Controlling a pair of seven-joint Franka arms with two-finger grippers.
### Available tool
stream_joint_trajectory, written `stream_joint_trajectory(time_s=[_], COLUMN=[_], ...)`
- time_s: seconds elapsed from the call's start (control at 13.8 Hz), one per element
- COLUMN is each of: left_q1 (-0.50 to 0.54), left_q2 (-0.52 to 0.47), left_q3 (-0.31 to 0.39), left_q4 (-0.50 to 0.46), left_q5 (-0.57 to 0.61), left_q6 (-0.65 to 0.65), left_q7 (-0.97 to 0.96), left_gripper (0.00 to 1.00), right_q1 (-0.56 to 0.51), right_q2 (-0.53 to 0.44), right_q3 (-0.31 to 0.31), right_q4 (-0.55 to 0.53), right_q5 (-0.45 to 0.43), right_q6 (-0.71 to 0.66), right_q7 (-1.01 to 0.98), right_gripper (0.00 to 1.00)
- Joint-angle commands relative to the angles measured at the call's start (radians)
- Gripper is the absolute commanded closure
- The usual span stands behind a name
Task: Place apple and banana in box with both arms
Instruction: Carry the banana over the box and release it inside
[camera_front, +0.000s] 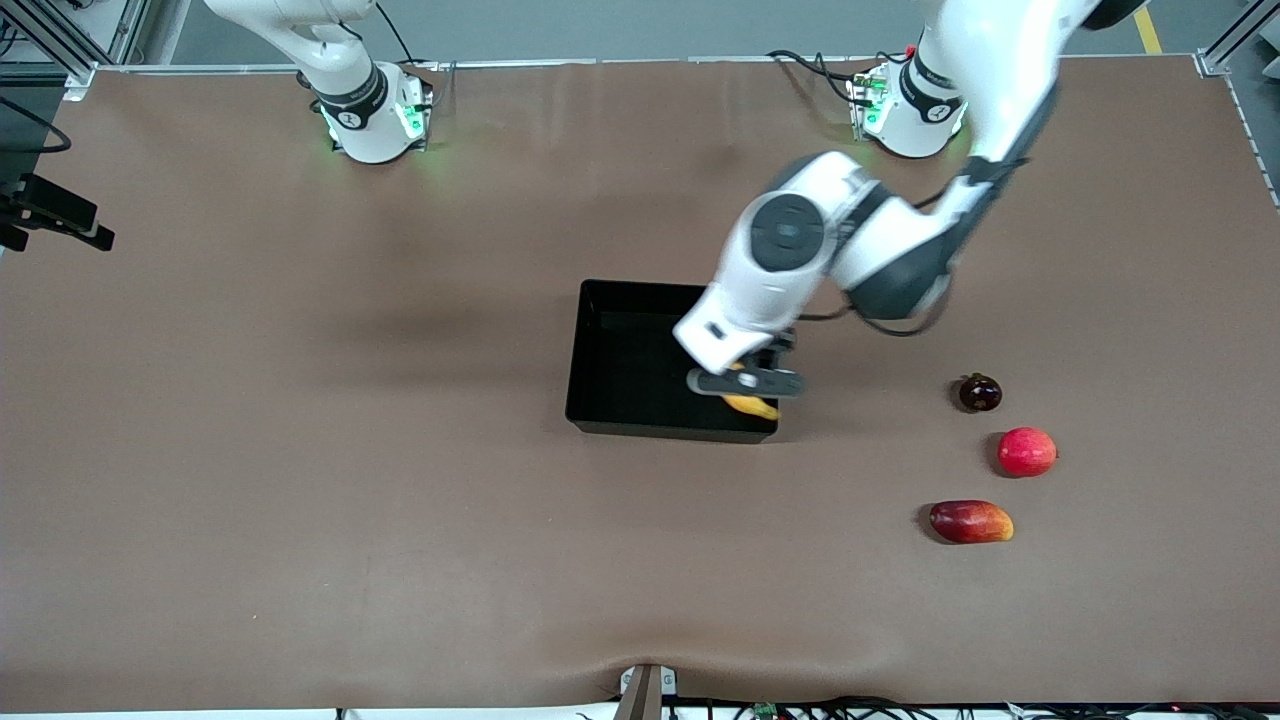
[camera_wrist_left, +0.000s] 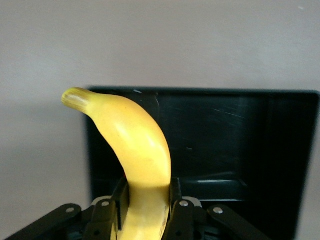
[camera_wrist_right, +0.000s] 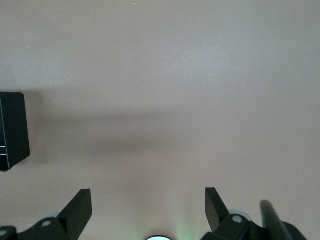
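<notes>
My left gripper (camera_front: 748, 392) is shut on the yellow banana (camera_front: 756, 406) and holds it over the part of the black box (camera_front: 592, 352) toward the left arm's end. In the left wrist view the fingers (camera_wrist_left: 116, 200) clamp the banana (camera_wrist_left: 135, 142) across its middle, and the box's bare floor (camera_wrist_left: 225, 145) lies below it. The apple (camera_front: 1027, 452), round and red, lies on the table toward the left arm's end, outside the box. My right gripper (camera_wrist_right: 148, 200) is open and empty above bare table, with a box corner (camera_wrist_right: 12, 130) at the edge of its view. The right arm waits.
A small dark round fruit (camera_front: 980, 392) lies a little farther from the front camera than the apple. An oblong dark-red-and-yellow fruit (camera_front: 971, 521) lies nearer to the front camera than the apple. The brown table (camera_front: 300, 450) spreads wide on the right arm's end.
</notes>
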Motion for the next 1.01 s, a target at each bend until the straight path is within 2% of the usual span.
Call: stream_joint_trajectory(time_s=[0.0, 0.14, 0.43, 0.94], left_q1=[-0.089, -0.164, -0.307, -0.342], left_q2=[0.096, 0.127, 0.196, 0.285], left_q3=[0.028, 0.083, 0.215, 0.238], left_q4=[0.108, 0.111, 0.111, 0.109], left_q5=[-0.002, -0.002, -0.005, 0.002], left_q6=[0.030, 0.133, 0.219, 0.319], left_q7=[-0.071, -0.137, -0.179, -0.173], left_gripper=[1.00, 1.00, 1.00, 1.00], right_q1=[-0.023, -0.023, -0.028, -0.033], right_q2=[-0.015, -0.015, -0.015, -0.013], right_q3=[0.015, 0.015, 0.015, 0.015], right_q4=[-0.010, -0.010, -0.010, -0.010], right_q5=[-0.009, -0.007, -0.006, -0.003], right_q6=[-0.004, -0.004, -0.004, -0.004], right_q7=[-0.014, -0.014, -0.014, -0.014], right_gripper=[0.00, 0.00, 0.00, 0.00])
